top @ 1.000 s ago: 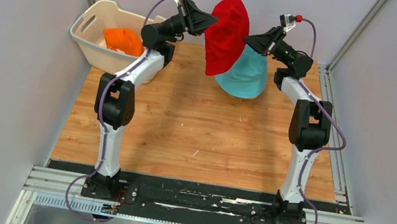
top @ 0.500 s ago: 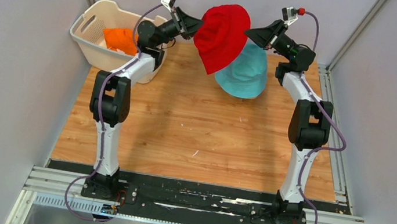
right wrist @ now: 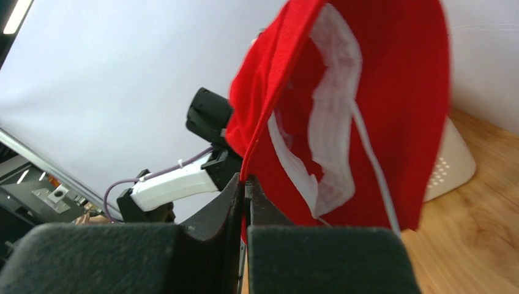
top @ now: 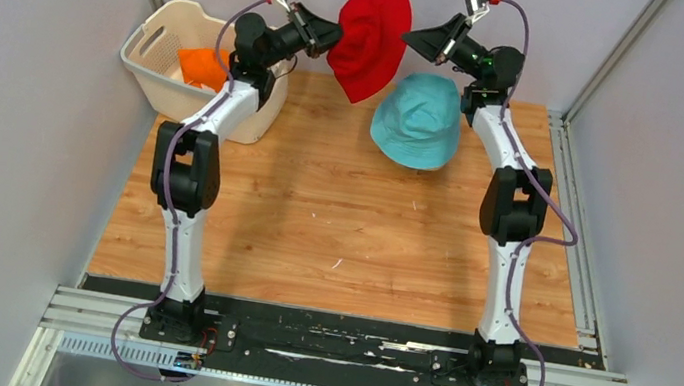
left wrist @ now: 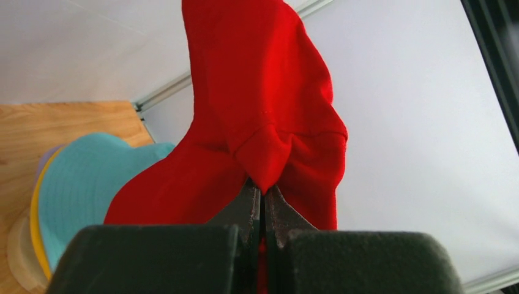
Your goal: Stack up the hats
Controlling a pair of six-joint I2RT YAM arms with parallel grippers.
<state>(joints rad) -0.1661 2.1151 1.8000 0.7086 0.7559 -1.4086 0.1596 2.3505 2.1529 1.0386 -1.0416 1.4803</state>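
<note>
A red hat (top: 370, 35) hangs in the air at the back of the table, stretched between both arms. My left gripper (top: 331, 38) is shut on its left brim, the fabric (left wrist: 263, 122) pinched between the jaws (left wrist: 263, 187). My right gripper (top: 407, 37) is shut on the opposite brim (right wrist: 248, 177); the right wrist view shows the hat's white-lined inside (right wrist: 333, 122). Below and to the right, a teal hat (top: 419, 120) sits on top of a stack; yellow (left wrist: 33, 233) and lavender edges show beneath it. An orange hat (top: 202, 65) lies in the basket.
A white perforated basket (top: 149, 65) stands at the back left beside the left arm. The wooden tabletop (top: 334, 222) stretches toward the arm bases. Grey walls close in on both sides and behind.
Both arms have moved the red hat further back, off the teal hat. The right gripper has closed on the brim.
</note>
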